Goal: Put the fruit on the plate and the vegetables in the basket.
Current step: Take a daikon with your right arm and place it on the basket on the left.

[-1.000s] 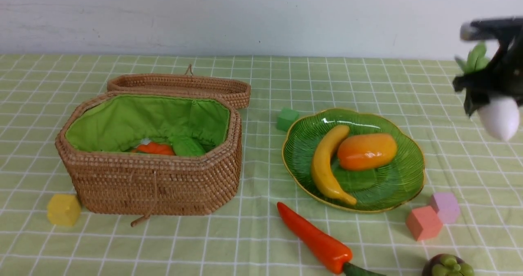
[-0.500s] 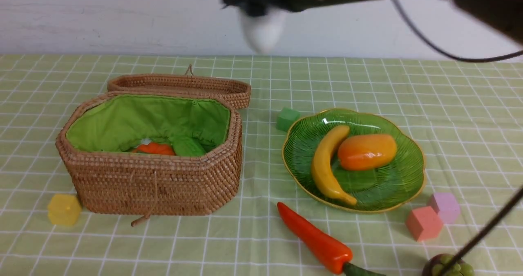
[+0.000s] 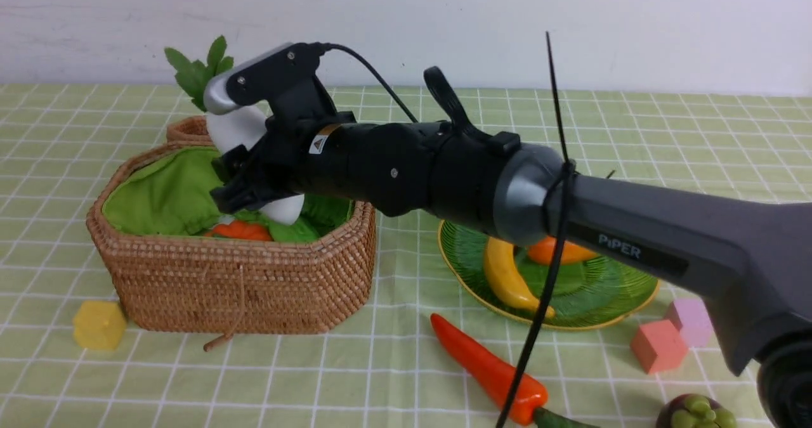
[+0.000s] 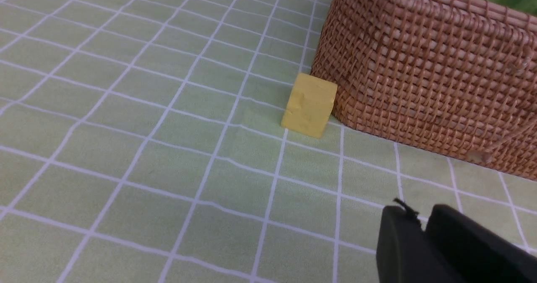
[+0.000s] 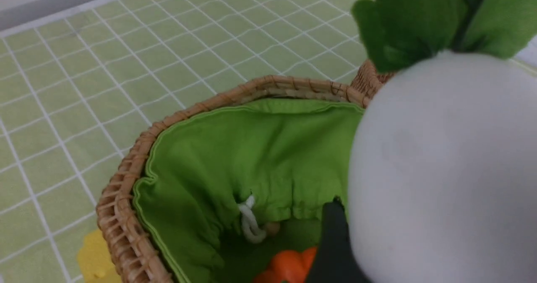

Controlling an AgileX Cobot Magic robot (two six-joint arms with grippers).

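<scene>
Right end effector [image 3: 254,162]: clamped on the white radish [image 3: 238,130], held over the open basket [image 3: 241,282], leaves up and toward the back, tip down among the green lining [image 5: 235,157]. In the right wrist view, one dark finger [image 5: 333,241] pressed against the radish's side. Below, inside the basket: small orange-red piece [image 3: 240,230] and green gourd [image 3: 293,230]. Wicker lid [image 3: 187,127] lying open behind the basket. Left end effector [image 4: 423,237]: low above the desk [image 4: 126,149], pressed nearly together, holding nothing, near a yellow cube [image 4: 309,111] that sits just beside the basket wall. To the right: plate [image 3: 609,288] carrying banana [image 3: 504,276] and mango [image 3: 558,253], partly hidden behind the arm. In front of the plate on the desk: chili [image 3: 488,371]. Mangosteen [image 3: 694,412] at the near right edge; pink cube [image 3: 658,345] and lilac cube [image 3: 691,320] between it and the plate.
</scene>
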